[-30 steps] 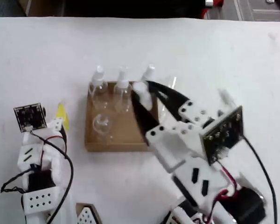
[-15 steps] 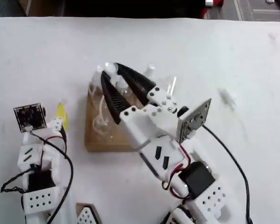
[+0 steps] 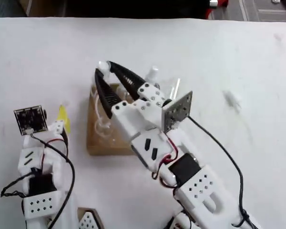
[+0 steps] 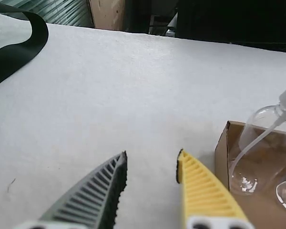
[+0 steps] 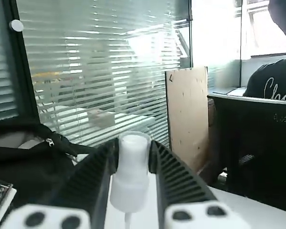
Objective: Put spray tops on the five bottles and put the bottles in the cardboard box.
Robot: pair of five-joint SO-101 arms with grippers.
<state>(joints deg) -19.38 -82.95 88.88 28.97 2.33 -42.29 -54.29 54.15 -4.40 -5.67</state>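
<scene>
1. Fingers (image 5: 93, 176) of the right end effector (image 3: 103, 71) are drawn narrow and clamp a white spray top (image 5: 131, 164) between them, above the far-left corner of the cardboard box (image 3: 97, 143).
2. A thin dip tube (image 5: 128, 218) hangs below that top.
3. The box lies near the middle of the white worktop (image 3: 229, 47).
4. A clear bottle (image 4: 260, 143) with a tube inside stands in the box, at the side facing the worktop's left edge.
5. A capped bottle (image 3: 152, 74) stands at the box's far side, partly hidden behind the right arm.
6. The left end effector (image 4: 150, 162) sits toward the near-left corner of the worktop, just beside the box. Its grey and yellow fingers are spread apart and hold nothing.
7. A small white piece (image 3: 233, 99) lies toward the right edge, too blurred to identify.
</scene>
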